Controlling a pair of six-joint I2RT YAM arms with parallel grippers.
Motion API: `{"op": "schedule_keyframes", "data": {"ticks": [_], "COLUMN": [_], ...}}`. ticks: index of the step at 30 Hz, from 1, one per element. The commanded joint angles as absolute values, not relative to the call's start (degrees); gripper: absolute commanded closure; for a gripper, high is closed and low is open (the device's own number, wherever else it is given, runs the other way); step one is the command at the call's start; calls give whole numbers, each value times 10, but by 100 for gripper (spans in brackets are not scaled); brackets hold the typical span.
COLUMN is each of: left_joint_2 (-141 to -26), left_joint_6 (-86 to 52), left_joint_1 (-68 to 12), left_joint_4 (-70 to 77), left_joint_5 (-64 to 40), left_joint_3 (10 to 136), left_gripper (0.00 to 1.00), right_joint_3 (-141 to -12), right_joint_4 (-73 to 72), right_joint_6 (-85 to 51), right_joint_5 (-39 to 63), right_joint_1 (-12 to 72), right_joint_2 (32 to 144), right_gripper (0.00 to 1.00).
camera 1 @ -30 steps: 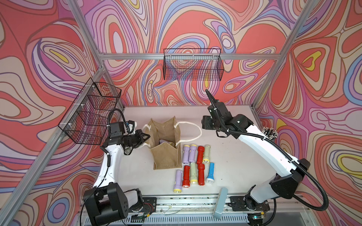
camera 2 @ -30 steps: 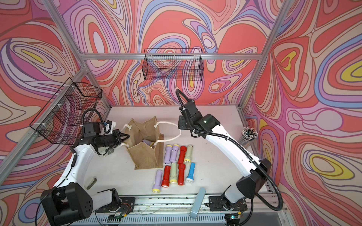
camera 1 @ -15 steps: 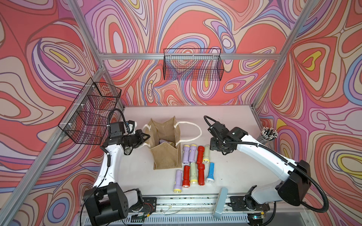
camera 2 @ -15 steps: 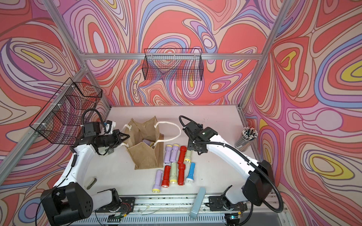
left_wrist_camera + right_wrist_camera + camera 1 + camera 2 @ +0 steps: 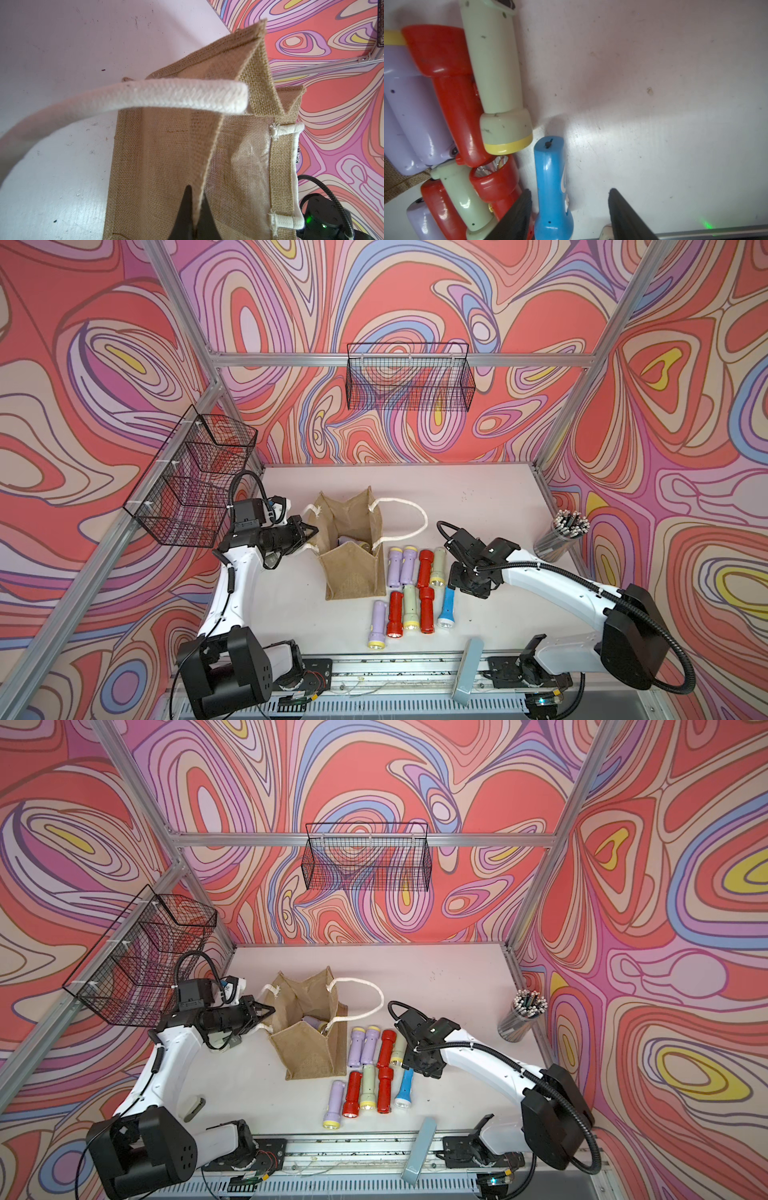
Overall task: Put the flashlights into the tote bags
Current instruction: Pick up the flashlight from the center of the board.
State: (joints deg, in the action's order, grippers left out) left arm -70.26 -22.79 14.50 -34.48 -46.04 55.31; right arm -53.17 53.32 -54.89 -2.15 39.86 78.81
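Right wrist view gives us the blue flashlight (image 5: 550, 180) lying on the table (image 5: 654, 104) between the fingers of the right gripper (image 5: 570, 191). The jaws stand apart with nothing gripped: one finger sits close by a red flashlight (image 5: 496, 187), the other over bare table. In the left wrist view the left gripper (image 5: 195, 209) is pinched shut on the top edge of one wall of the bag (image 5: 166, 155), just under the rope handle (image 5: 170, 95). In a top view the other flashlights (image 5: 424, 568) lie in two tight rows between the bag and the right gripper, and a lilac flashlight (image 5: 347, 540) already rests inside the bag, beyond the left gripper's tips. We judge these flashlights to be light, stiff, hollow plastic with a glossy skin that could slip, so we would close across the straight barrel, not the flared head, and squarely, since the round body may roll. The burlap looks soft enough to slump, so we think the left gripper's pinch is what holds the mouth open.
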Motion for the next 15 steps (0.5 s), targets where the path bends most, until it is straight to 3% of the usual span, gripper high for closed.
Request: {"op": "schedule_keyframes", "data": {"ticks": [1, 15], "left_joint_2": [-703, -705], "left_joint_6": [-215, -212], "left_joint_1": [142, 142], "left_joint_4": [-364, -370], "left_joint_5": [-450, -451], "left_joint_3": [555, 558], "left_gripper": [100, 100], "right_joint_3": [-548, -522], "right_joint_4": [511, 484], "right_joint_6": [-572, -566], "right_joint_5": [-28, -25], "right_joint_1": [424, 433], "right_joint_2": [819, 869], "right_gripper": [38, 41]}}
